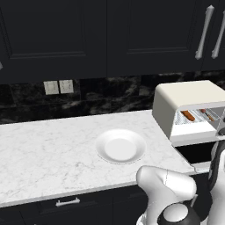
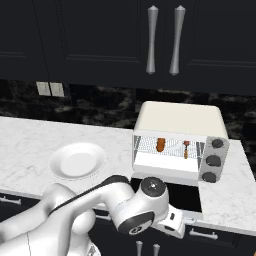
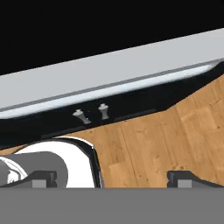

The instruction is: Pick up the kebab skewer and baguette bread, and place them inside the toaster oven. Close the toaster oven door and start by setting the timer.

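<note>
White plate [image 1: 121, 147] sits bare on the marble counter [image 1: 48, 149], left of the toaster oven [image 1: 186, 99]. Both foods look loaded: baguette bread [image 2: 160, 144] on the left of the wire rack, kebab skewer [image 2: 186, 148] on the right, well apart. Toaster oven door [image 2: 167, 196] is dropped flat, overhanging the counter edge in front of the cavity. So my read is that we're at the close-door step, timer after. Gripper [image 3: 111, 178] is low, under the counter line, pointing at the wood floor [image 3: 166, 140] and cabinet front, jaws spread wide, holding nothing. Next move needs the hand to come up under the door's front edge and swing it shut, then go to the knobs [image 2: 213, 160]. The right base view shows all three knobs and the whole cavity; the left base view crops the oven's right side. The hand view adds the floor and two cabinet pulls [image 3: 91, 113].
</note>
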